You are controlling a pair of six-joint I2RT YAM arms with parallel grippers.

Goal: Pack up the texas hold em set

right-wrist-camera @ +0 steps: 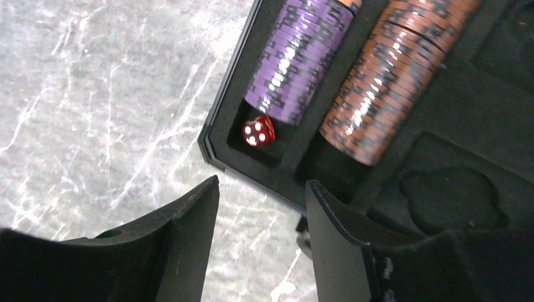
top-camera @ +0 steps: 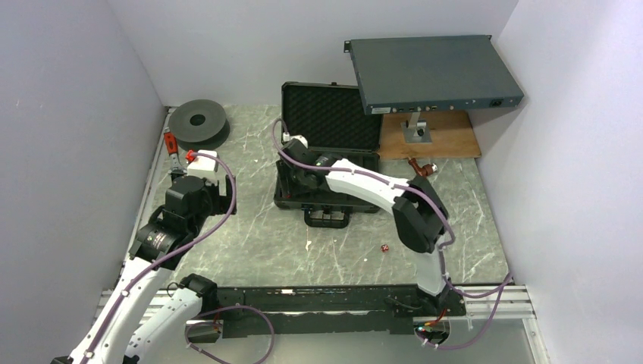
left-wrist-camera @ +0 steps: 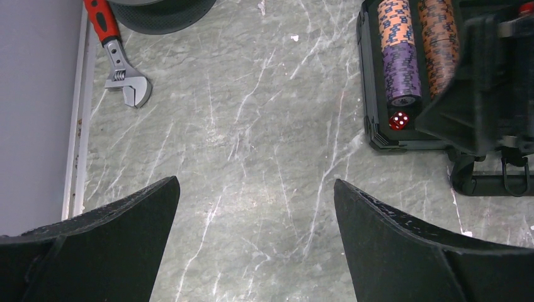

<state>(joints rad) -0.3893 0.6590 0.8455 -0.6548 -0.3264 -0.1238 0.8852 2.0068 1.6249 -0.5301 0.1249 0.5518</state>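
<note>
The black briefcase [top-camera: 362, 162] lies open at mid table, its egg-crate foam lid [top-camera: 330, 117] upright and its handle [top-camera: 327, 218] toward me. In the right wrist view a purple chip stack [right-wrist-camera: 299, 56] and a brown chip stack [right-wrist-camera: 384, 82] lie in the tray slots, with a red die [right-wrist-camera: 259, 131] in the slot's end. My right gripper [right-wrist-camera: 262, 182] is open and empty above the case's front left corner; it also shows in the top view [top-camera: 292, 178]. Another red die [top-camera: 384, 248] lies on the table. My left gripper [left-wrist-camera: 255, 182] is open and empty over bare table.
A grey rack box [top-camera: 432, 72] stands raised at the back right above a wooden board [top-camera: 455, 140]. A dark spool [top-camera: 197, 120] sits at the back left. A red-handled wrench [left-wrist-camera: 123, 69] lies by the left wall.
</note>
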